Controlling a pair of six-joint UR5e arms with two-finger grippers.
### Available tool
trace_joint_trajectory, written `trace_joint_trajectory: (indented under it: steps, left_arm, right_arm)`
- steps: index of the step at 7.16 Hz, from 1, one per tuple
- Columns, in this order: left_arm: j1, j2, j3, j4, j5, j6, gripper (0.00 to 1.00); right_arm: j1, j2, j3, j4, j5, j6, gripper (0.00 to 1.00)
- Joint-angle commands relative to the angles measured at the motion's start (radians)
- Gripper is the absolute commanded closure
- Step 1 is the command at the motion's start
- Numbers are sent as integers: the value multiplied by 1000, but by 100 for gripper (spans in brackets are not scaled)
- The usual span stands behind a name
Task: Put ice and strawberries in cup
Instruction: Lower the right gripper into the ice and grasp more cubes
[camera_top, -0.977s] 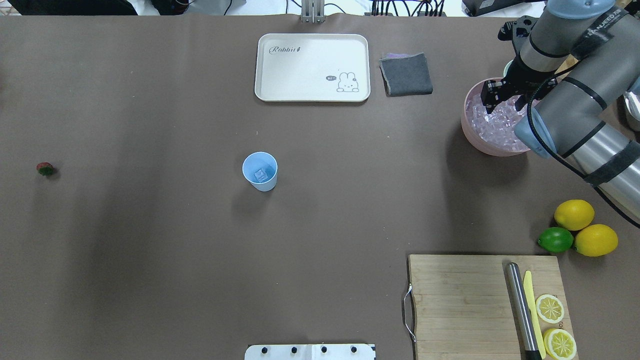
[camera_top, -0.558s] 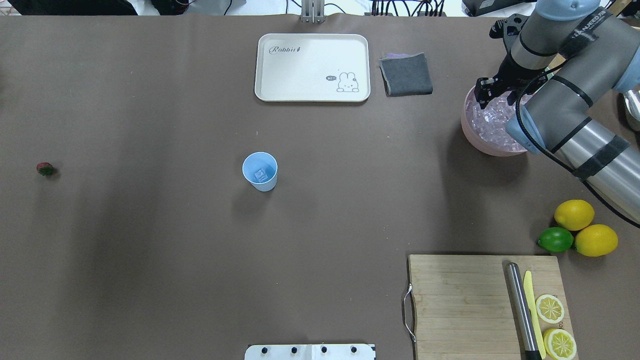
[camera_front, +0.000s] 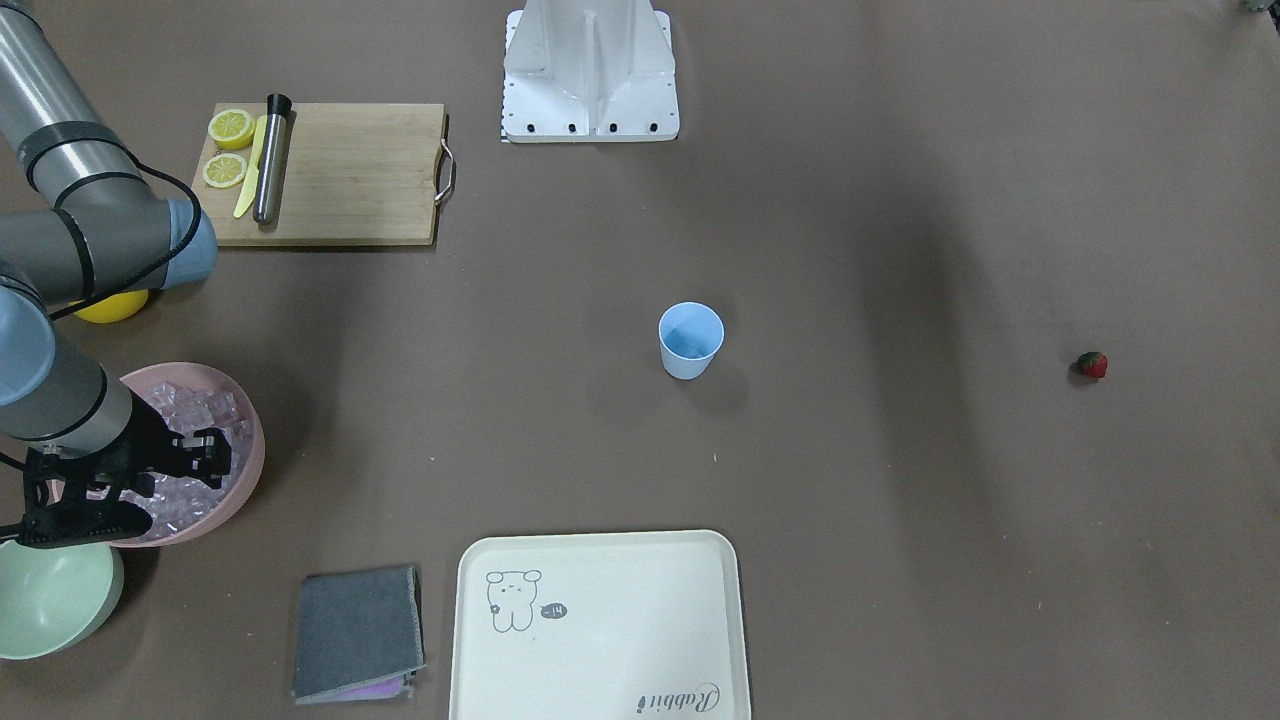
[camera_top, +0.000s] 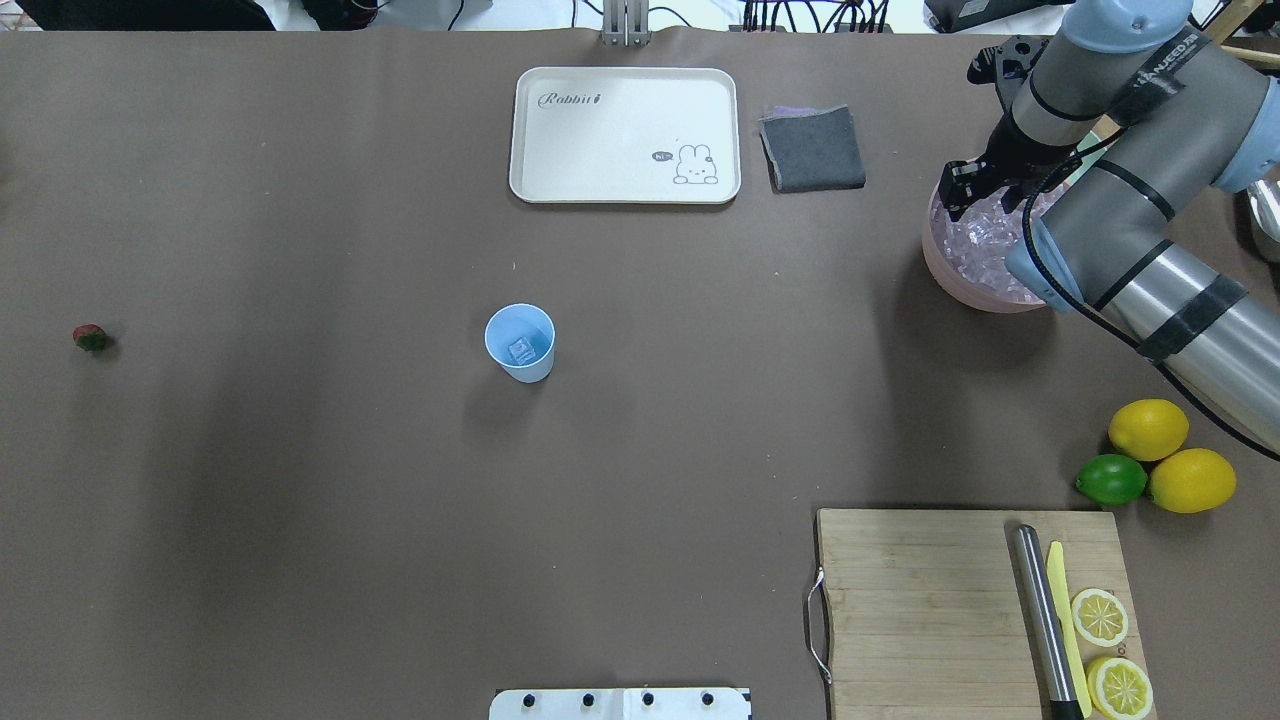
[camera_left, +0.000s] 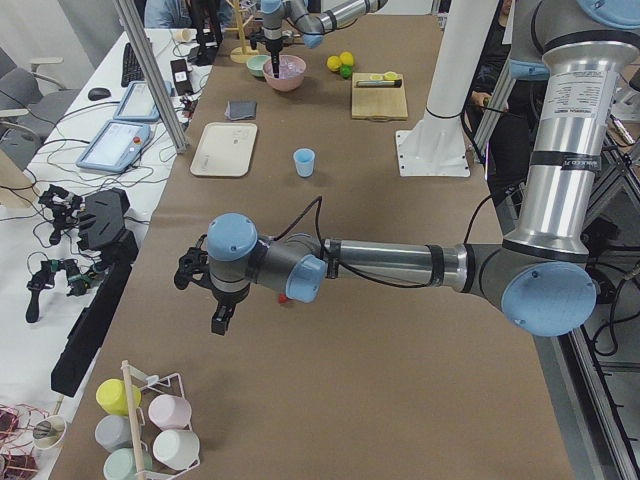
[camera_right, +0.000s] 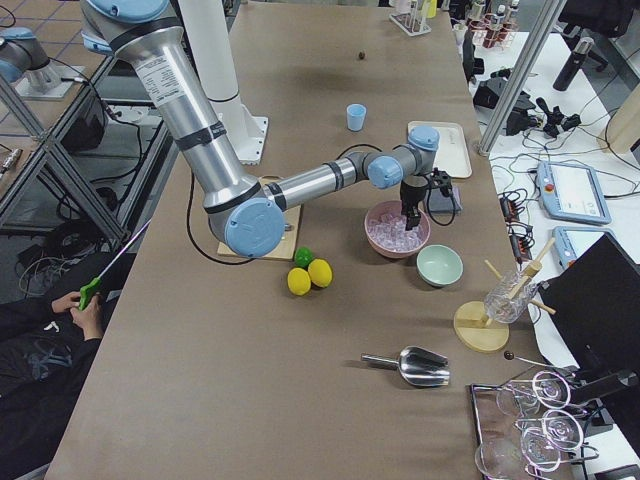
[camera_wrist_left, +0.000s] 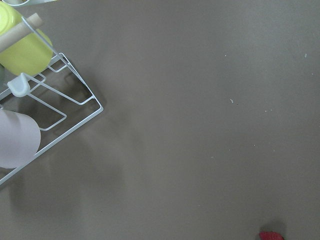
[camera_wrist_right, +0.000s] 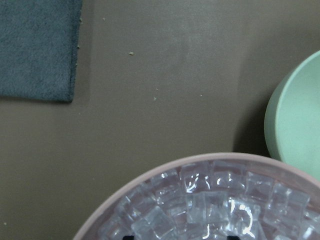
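The light-blue cup (camera_top: 520, 343) stands upright mid-table with one ice cube (camera_top: 521, 350) inside; it also shows in the front view (camera_front: 690, 340). The pink bowl (camera_top: 935, 270) at the far right holds many ice cubes (camera_wrist_right: 210, 205). My right gripper (camera_top: 960, 192) hangs over the bowl's far-left part, just above the ice, and looks open and empty. The strawberry (camera_top: 90, 338) lies alone at the far left edge and peeks in at the bottom of the left wrist view (camera_wrist_left: 271, 235). My left gripper (camera_left: 220, 320) shows only in the exterior left view; I cannot tell its state.
A pale green bowl (camera_front: 50, 600) sits just beyond the pink bowl. A grey cloth (camera_top: 812, 148) and a white tray (camera_top: 625, 135) lie at the far side. A cutting board (camera_top: 920, 610) with a knife, lemons (camera_top: 1148, 428) and a lime lie at the near right. A mug rack (camera_wrist_left: 50, 105) stands near the left wrist.
My right gripper has moved from the middle of the ice bowl toward its far-left rim. The cup, the strawberry and the other things have not moved.
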Motion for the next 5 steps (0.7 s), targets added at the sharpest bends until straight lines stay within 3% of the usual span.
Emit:
trace_joint_trajectory:
  steps: [1,5]
  left_arm:
    - [0,-3,2,0,0,-1,2]
    - [0,-6,2,0,-3,1,2]
  right_arm:
    - [-9,-10,4,-1,1,2,31]
    - [-16,-34,15,-1,17,8,30]
